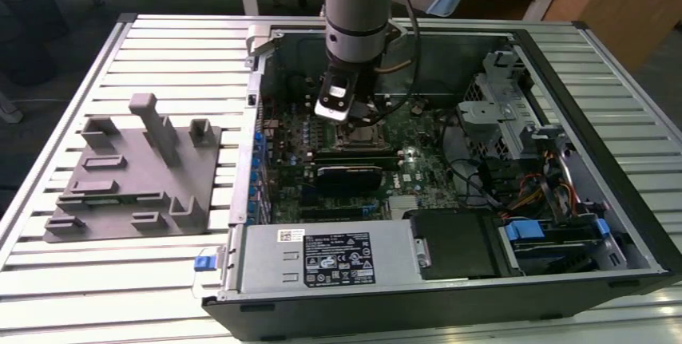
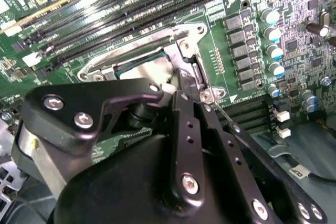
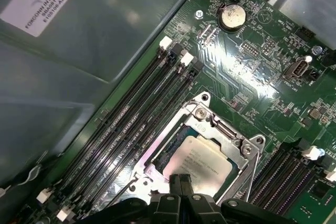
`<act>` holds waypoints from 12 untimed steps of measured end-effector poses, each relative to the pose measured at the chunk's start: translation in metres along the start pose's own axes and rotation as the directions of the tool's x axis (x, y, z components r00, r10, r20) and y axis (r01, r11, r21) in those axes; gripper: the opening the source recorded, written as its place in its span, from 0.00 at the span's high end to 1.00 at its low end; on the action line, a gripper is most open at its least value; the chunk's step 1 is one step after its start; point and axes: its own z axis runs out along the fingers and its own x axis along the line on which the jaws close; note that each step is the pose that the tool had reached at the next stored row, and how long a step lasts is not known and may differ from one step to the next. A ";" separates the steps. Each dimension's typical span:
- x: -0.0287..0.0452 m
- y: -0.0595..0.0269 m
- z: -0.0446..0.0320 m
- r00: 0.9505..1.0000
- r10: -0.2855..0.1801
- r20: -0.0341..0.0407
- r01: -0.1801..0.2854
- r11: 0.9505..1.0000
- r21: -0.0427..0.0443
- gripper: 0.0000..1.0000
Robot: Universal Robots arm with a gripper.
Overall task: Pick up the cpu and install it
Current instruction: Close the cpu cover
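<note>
One arm with one gripper reaches into one open computer case, beside which lies one grey fixture tray on one slatted table. The first wrist view counts one cpu in one metal-framed socket, one coin battery, and long memory slots on both sides. In the exterior view there are one labelled power supply and one blue-tabbed drive bay.

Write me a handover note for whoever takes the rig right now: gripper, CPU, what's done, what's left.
Gripper: low over the motherboard socket inside the open PC case, fingers together at the cpu's edge.
CPU: lying in the socket, silver top up; in both wrist views the metal frame surrounds it.
Done: chip picked up and brought to the socket.
Left: cannot tell whether it is fully seated or released; confirm that.
</note>
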 end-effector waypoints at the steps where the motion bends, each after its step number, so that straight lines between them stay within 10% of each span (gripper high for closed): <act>1: -0.0002 0.0002 0.0001 1.000 0.000 -0.001 0.000 1.000 -0.001 0.89; 12: -0.0018 0.0031 -0.0062 1.000 0.000 -0.006 0.000 1.000 -0.004 0.89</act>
